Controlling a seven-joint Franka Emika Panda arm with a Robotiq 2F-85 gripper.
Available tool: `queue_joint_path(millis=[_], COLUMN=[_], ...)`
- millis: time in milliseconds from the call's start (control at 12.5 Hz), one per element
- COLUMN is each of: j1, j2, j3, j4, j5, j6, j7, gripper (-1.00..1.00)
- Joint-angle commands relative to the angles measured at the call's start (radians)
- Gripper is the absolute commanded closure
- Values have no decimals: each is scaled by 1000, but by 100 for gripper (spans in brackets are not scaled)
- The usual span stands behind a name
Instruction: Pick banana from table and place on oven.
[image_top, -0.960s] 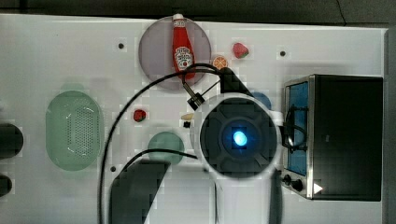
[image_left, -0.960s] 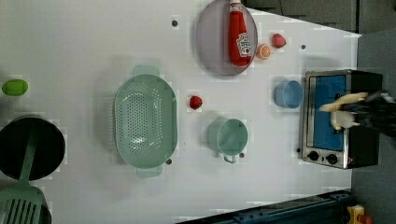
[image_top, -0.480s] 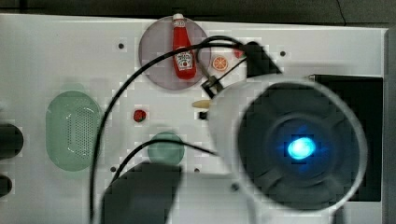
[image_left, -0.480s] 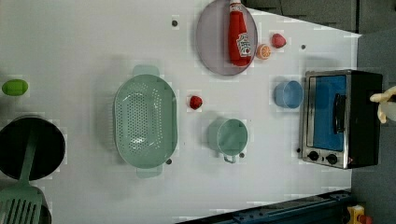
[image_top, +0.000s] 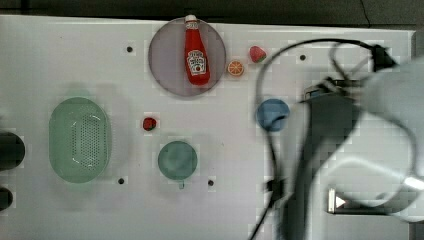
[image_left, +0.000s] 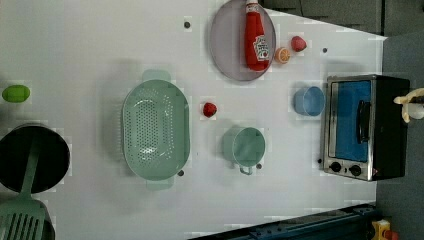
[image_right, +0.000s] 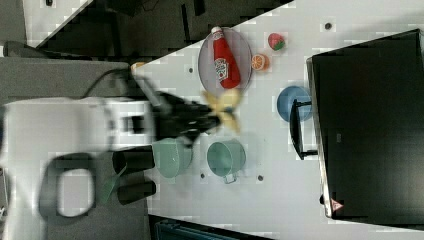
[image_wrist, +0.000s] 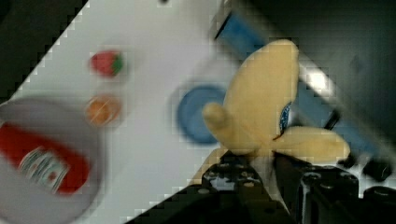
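Observation:
My gripper (image_wrist: 261, 161) is shut on the banana (image_wrist: 261, 107), a pale-yellow peeled piece with flaps spread beyond the black fingers (image_wrist: 233, 179). In the right view the gripper (image_right: 212, 117) carries the banana (image_right: 226, 111) high above the white table (image_right: 280, 165). In the left view the banana (image_left: 409, 102) shows at the left view's right edge, just past the black top of the oven (image_left: 387, 130). The oven (image_right: 370, 125) has a blue glass door and a bar handle. In the top view my arm (image_top: 345, 150) covers most of the oven.
A blue cup (image_left: 308, 101) stands just in front of the oven door. A ketchup bottle (image_left: 256, 37) lies on a grey plate (image_left: 227, 45), with an orange slice (image_left: 282, 55) and a strawberry (image_left: 298, 43) beside it. A green cup (image_left: 245, 146), a colander (image_left: 155, 130) and another strawberry (image_left: 209, 109) sit mid-table.
The arm has swung to the top view's right with the banana still gripped. In the left view the banana went from over the oven to the left view's right edge.

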Motion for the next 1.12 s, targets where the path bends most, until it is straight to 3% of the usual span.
queue_joint_path(millis=[80, 400, 960, 1120], j1=[-77, -81, -78, -62], j2=[27, 130, 159, 141], j3=[-140, -216, -212, -184], j4=[-1, -3, -4, 6], j5=[-22, 16, 24, 19], j6=[68, 72, 101, 101], j7=[-329, -413, -414, -413], gripper=[58, 53, -100, -100])
